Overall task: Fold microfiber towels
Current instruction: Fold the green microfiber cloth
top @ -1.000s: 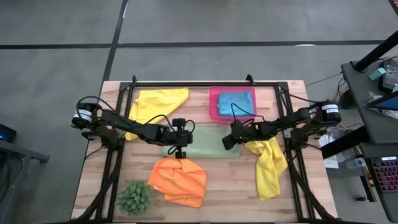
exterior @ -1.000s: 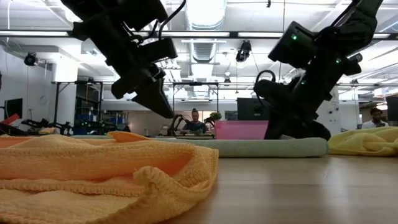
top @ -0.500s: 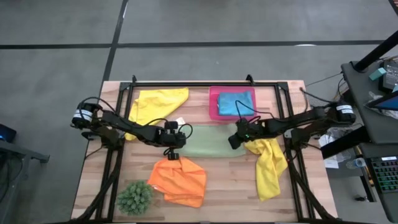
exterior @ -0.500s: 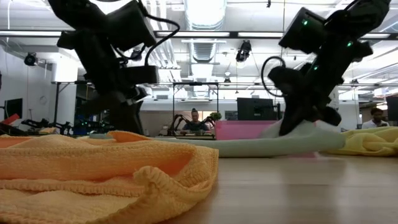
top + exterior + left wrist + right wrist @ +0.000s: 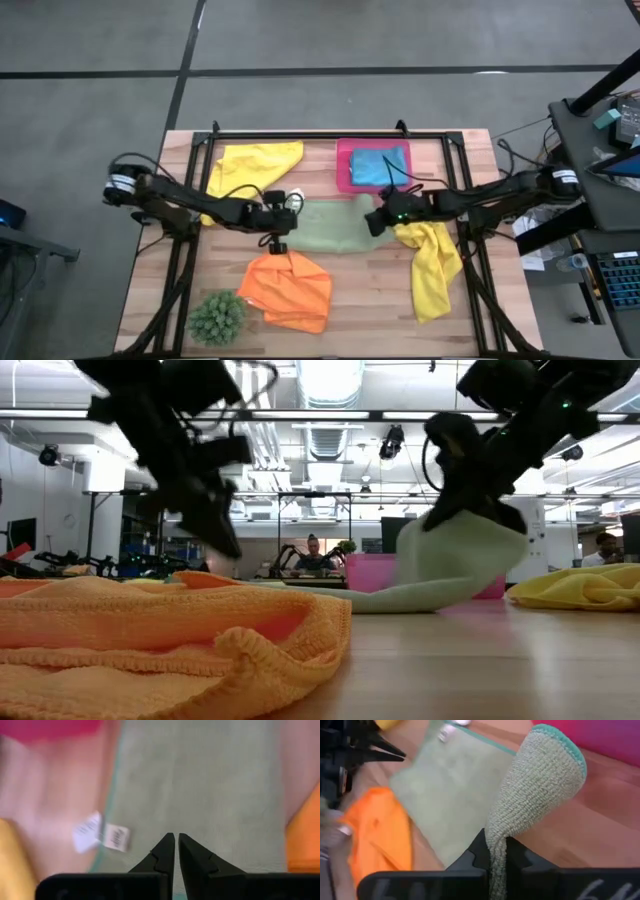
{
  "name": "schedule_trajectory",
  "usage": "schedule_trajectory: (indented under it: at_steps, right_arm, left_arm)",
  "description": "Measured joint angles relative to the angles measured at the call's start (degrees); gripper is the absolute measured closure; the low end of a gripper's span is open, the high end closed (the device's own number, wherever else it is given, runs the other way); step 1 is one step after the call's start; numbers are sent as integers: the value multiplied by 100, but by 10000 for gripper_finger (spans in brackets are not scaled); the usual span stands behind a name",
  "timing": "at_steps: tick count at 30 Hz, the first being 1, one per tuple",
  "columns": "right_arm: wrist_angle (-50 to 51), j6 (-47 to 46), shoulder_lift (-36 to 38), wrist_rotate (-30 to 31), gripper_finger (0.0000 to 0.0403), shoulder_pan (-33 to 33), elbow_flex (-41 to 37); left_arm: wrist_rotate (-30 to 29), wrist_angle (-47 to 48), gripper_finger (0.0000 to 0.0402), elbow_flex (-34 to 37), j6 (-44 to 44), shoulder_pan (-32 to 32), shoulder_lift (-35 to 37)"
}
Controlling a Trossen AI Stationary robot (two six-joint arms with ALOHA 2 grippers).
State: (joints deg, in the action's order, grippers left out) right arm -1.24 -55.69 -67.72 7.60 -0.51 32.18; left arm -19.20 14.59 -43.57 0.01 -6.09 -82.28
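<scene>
Pinching the sage green towel (image 5: 325, 226) by its right end, the right gripper (image 5: 376, 222) lifts that end off the table; the rest stretches leftward to the left gripper (image 5: 277, 222), clenched empty over the far end.

I work in a robotics lab: beyond my wooden slatted table (image 5: 450, 310), exposed silver ceiling ducts (image 5: 322, 440), black computer monitors (image 5: 410, 534) and seated people (image 5: 313, 554) fill the frame's middle.

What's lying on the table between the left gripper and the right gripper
The sage green towel spans it in the high view: left gripper shut at one edge, right gripper shut on the other, lifted.
</scene>
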Motion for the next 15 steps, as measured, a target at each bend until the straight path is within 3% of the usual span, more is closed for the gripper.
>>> schedule_trajectory:
  at_steps: [9, 15]
  right_arm:
    - [-2779, 390, -1168, -2, 394, 20, 17]
    - [-2950, 634, -2051, 198, 392, 47, 672]
  left_arm:
    - [-464, -287, 391, 139, 364, 0, 1797]
    - [-525, -890, 391, 758, 524, 2, 2603]
